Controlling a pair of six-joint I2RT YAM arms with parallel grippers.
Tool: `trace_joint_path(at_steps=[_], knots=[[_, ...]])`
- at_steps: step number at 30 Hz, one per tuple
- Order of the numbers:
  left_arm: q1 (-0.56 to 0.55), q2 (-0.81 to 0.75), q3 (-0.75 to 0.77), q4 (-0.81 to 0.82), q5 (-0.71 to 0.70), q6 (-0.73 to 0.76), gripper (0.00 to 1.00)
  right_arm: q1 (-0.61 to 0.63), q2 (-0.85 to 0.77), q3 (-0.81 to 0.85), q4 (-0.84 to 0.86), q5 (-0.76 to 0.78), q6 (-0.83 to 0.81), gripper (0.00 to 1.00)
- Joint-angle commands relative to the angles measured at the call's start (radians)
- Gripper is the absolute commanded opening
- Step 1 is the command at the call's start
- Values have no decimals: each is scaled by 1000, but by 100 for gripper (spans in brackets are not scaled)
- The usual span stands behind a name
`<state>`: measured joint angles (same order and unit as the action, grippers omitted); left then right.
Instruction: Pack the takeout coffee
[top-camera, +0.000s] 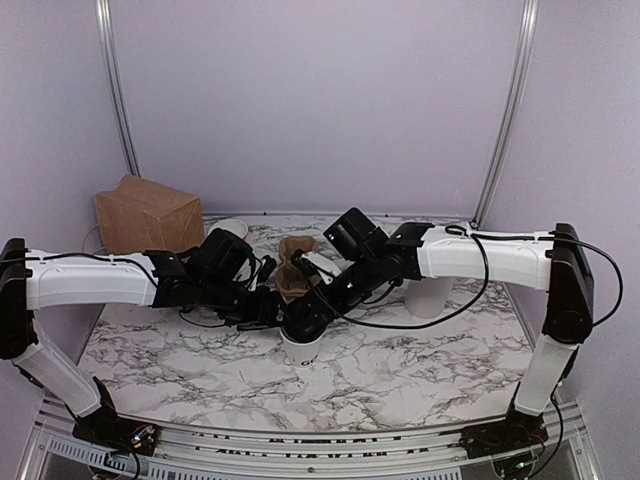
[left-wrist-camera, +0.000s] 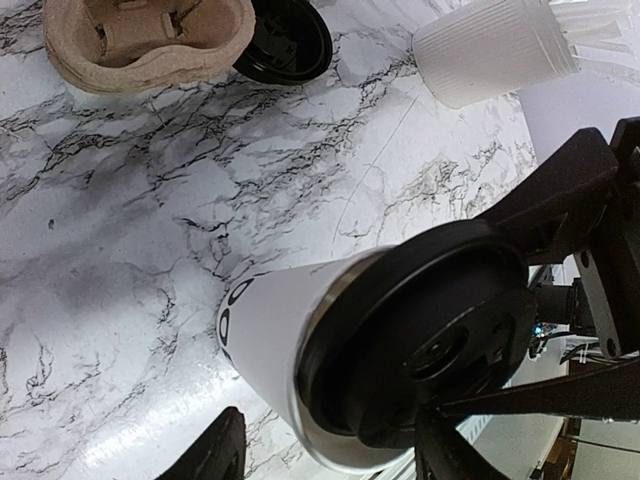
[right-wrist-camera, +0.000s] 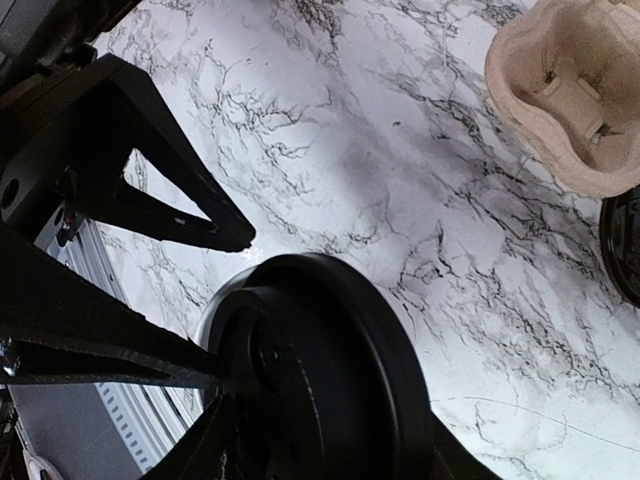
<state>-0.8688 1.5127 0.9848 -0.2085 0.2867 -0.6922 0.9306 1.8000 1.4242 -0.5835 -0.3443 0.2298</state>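
The takeout coffee (top-camera: 300, 347), a white paper cup with dark lettering and a black lid, stands mid-table under both grippers. In the left wrist view the cup (left-wrist-camera: 265, 340) sits between my left gripper's (left-wrist-camera: 335, 455) fingers; the near finger (left-wrist-camera: 215, 450) shows a gap of marble beside the cup wall, so it is open around the cup. In the right wrist view my right gripper (right-wrist-camera: 320, 460) has its fingers against both sides of the black lid (right-wrist-camera: 320, 370). In the top view the left gripper (top-camera: 272, 315) and the right gripper (top-camera: 318, 318) meet over the cup.
A brown pulp cup carrier (top-camera: 295, 272) lies just behind the cup, also in the wrist views (left-wrist-camera: 150, 40) (right-wrist-camera: 570, 90). A loose black lid (left-wrist-camera: 290, 45) lies beside it. A ribbed white cylinder (top-camera: 430, 295) stands right. A brown paper bag (top-camera: 145, 215) stands back left.
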Motion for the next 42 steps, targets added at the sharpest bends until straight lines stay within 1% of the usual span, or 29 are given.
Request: trace_joint_path(at_steps=[1,10,27,42], knots=[[-7,9,24,8,-7,10,58,10,15,51,-24,28,-21,53],[-7,2,26,7,-3,13,58,13,23,69,-44,37,-26,50],[-7,-8,18,9,-6,17,57,21,19,88,-71,66,-33,53],[-7,-11,17,11,-3,19,57,26,23,98,-98,93,-42,53]])
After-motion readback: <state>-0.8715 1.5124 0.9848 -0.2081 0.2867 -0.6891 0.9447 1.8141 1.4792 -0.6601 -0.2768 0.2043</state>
